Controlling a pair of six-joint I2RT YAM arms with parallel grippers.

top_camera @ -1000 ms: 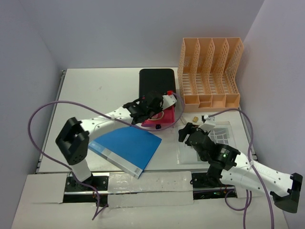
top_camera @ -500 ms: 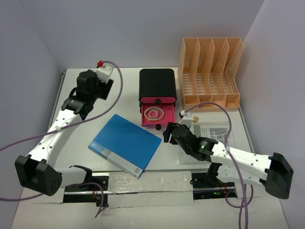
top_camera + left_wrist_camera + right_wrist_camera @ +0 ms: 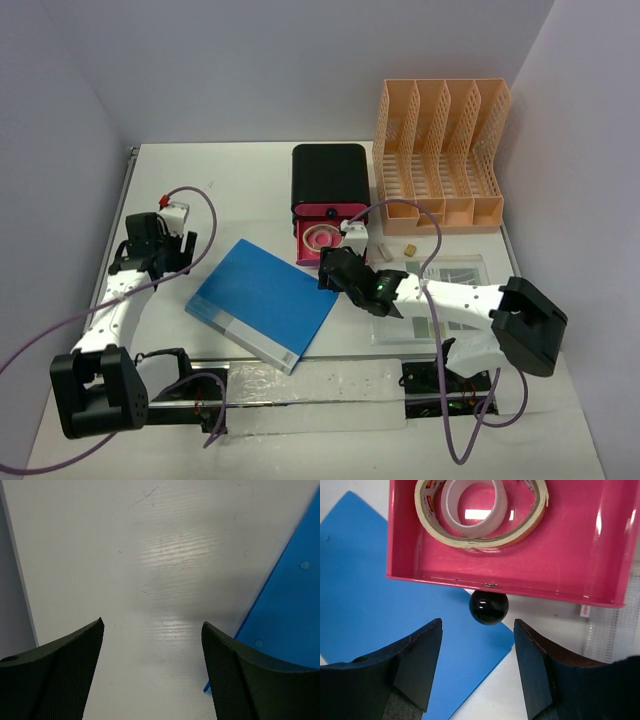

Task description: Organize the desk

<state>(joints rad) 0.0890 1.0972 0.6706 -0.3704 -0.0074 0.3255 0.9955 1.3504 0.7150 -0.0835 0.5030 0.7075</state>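
Desk (image 3: 240,180) spans under both arms; R gripper (image 3: 476,635) released, aimed at knob (image 3: 489,607) of pulled-out drawer (image 3: 510,540) nr far edge, L gripper (image 3: 152,625) released nr left edge, so prob. drawer-closing step, next needs straight push on knob.

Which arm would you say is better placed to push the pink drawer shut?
Right: the right pincer, open, faces the pink drawer's black knob. The left pincer hangs over bare desk beside the blue folder, far off.
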